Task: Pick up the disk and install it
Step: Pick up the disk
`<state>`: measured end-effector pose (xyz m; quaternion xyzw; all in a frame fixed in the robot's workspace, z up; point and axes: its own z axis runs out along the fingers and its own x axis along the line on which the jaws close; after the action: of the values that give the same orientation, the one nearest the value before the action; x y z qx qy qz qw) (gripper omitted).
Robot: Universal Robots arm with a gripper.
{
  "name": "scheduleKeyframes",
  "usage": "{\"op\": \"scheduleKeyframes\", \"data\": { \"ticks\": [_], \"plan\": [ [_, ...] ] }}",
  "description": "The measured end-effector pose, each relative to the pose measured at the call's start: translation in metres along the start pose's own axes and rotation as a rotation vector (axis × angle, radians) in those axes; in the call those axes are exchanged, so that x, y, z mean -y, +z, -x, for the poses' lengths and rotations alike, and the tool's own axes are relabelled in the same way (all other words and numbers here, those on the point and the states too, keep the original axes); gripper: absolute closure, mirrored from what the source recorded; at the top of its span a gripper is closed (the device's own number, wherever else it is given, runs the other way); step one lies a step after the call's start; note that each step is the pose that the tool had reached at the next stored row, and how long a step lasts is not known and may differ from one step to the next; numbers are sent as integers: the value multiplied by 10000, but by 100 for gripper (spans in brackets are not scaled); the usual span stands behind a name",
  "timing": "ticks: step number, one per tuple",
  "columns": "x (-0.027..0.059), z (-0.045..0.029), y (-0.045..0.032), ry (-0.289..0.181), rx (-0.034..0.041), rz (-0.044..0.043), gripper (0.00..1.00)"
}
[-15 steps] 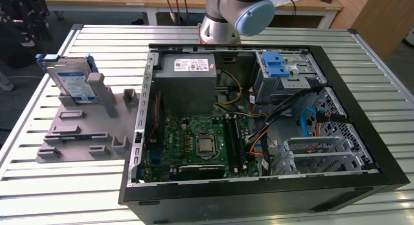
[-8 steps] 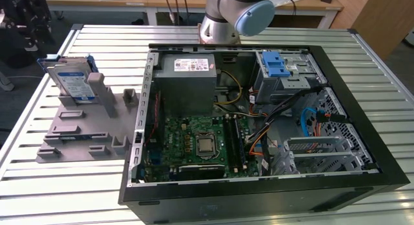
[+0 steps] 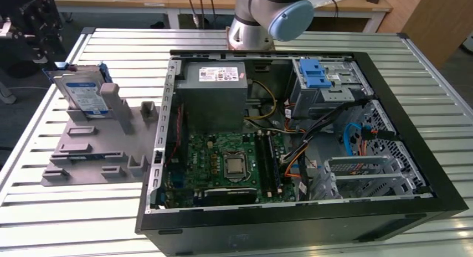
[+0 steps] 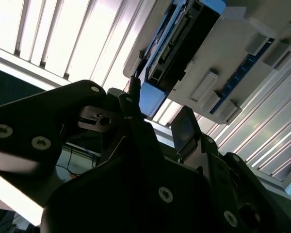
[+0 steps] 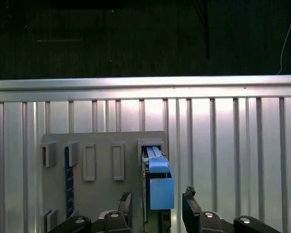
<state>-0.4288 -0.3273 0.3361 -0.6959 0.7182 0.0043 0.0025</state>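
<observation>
Two jaws spread — disk (image 5: 159,189) upright between them.

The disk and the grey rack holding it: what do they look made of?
The disk: seemingly a silvery metal body, by its dull sheen, under a glossy blue-and-white label. Its blue frame looks like matte moulded plastic. The grey rack: uniform matte grey with blocky slots, probably plastic, possibly printed.
</observation>
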Motion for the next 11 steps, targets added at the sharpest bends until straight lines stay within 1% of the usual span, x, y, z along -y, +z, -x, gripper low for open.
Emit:
{"op": "scheduleKeyframes", "data": {
  "ticks": [3,4,9,11],
  "plan": [
    [-2,-5,21,-16,1,-3,46],
    [-1,-6,30,-20,1,-4,40],
    [-4,-10,86,-36,3,-3,40],
    [-15,-24,106,-95,40,0,40]
  ]
}}
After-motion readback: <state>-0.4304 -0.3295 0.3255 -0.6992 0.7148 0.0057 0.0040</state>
